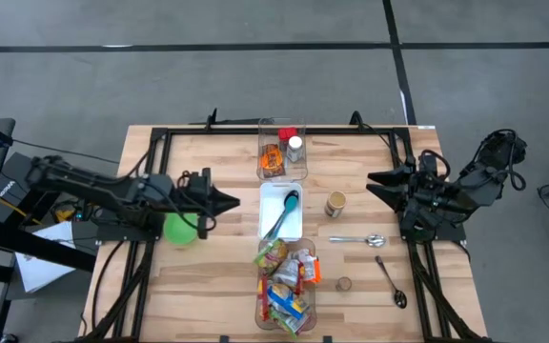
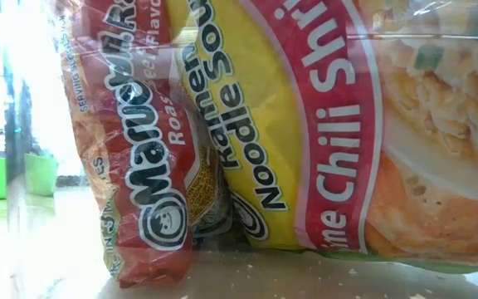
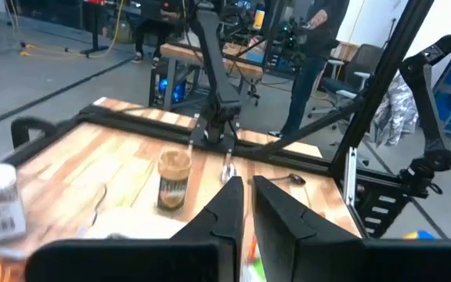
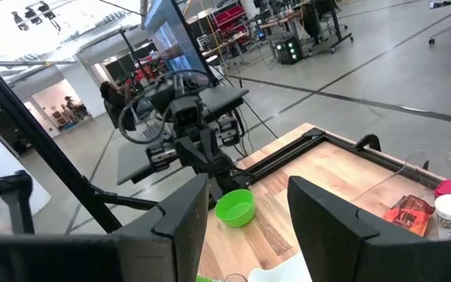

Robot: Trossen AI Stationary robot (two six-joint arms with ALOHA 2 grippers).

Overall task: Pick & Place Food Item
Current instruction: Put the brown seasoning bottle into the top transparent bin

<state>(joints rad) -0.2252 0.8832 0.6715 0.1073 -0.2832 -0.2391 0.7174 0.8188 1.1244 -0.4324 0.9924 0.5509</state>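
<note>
Two spoons, one jar, one green bowl. My left gripper nearly pressed together, empty, pointing 3 o'clock. My right gripper spread, empty, pointing 9 o'clock.

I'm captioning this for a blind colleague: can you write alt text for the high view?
Two dark arms flank a wooden table; the left claw, nearly shut and empty, points at a white tray holding a blue utensil. The right claw waits opposite. Bins of snack packets run down the middle.

Table hidden behind ramen packets in low view
</note>
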